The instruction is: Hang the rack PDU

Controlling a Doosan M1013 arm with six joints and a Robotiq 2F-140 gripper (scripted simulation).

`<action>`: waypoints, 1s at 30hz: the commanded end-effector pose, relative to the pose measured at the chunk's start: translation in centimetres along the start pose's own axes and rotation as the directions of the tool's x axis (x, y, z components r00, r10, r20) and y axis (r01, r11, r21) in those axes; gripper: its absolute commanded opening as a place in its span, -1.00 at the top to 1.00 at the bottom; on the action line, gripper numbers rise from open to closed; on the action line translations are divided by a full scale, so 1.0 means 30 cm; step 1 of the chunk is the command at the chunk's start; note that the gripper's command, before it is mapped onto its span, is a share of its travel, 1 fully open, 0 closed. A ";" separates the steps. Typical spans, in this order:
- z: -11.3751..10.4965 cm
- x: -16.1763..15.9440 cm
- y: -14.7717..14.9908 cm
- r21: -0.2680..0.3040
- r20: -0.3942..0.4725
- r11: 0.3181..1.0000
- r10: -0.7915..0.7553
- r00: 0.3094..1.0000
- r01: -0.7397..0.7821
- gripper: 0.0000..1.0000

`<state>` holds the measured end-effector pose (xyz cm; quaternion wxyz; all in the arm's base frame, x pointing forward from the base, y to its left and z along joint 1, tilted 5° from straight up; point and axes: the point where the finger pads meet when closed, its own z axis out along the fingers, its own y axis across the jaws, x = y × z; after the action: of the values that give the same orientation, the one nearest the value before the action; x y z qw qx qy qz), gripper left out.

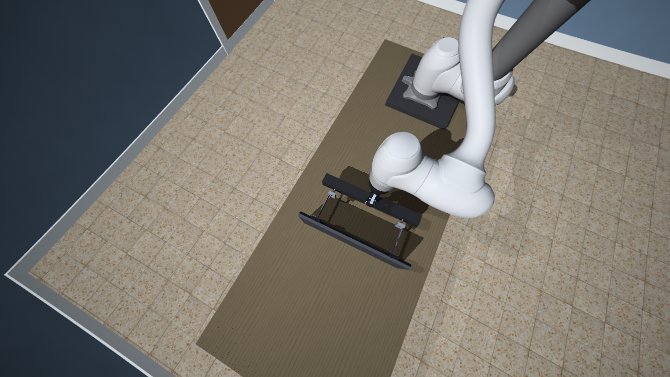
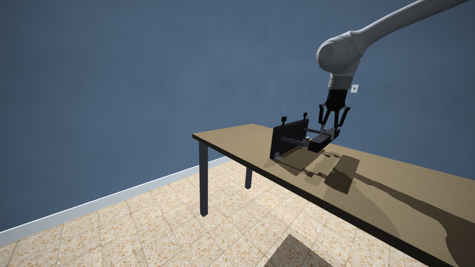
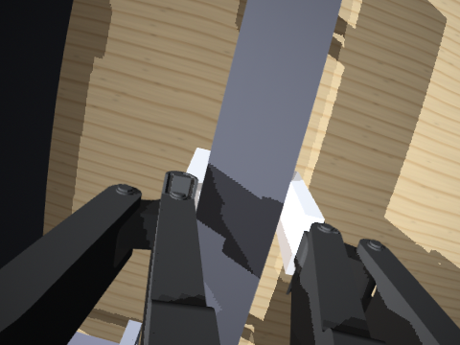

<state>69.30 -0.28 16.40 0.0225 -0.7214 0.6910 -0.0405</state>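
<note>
The rack PDU [image 1: 376, 199] is a long dark bar held above the wooden table, parallel to an upright dark back panel [image 1: 353, 243]. Two thin rods run from that panel toward the PDU and end in small grey keyhole plates [image 1: 331, 193] [image 1: 399, 225]. The PDU sits right against both plates; its back buttons are hidden, so I cannot tell if they sit in the slots. My gripper [image 1: 372, 198] comes down from above and is shut on the PDU's middle. The side view shows the gripper [image 2: 329, 130] on the PDU [image 2: 319, 141]. The wrist view shows the fingers clamping the grey bar [image 3: 282, 103].
The arm's base [image 1: 421, 91] stands on a dark plate at the far end of the table. The back panel [image 2: 288, 137] stands across the table's width, around its middle, with two small knobs on top. Tiled floor and tall blue walls surround the table.
</note>
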 end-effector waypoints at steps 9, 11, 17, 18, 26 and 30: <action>-0.003 0.001 -0.002 0.002 0.003 1.000 0.003 1.000 -0.003 1.00; -0.003 0.001 -0.002 0.002 0.003 1.000 0.003 1.000 -0.003 1.00; -0.003 0.002 -0.018 0.002 0.003 1.000 0.003 1.000 -0.003 1.00; -0.002 0.002 -0.021 0.002 0.003 1.000 0.003 1.000 -0.003 1.00; -0.002 0.002 -0.045 0.002 0.003 1.000 0.003 1.000 -0.003 1.00; -0.002 0.002 -0.050 0.002 0.003 1.000 0.003 1.000 -0.003 1.00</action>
<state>70.19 -0.32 16.55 0.0222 -0.7213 0.6911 -0.0402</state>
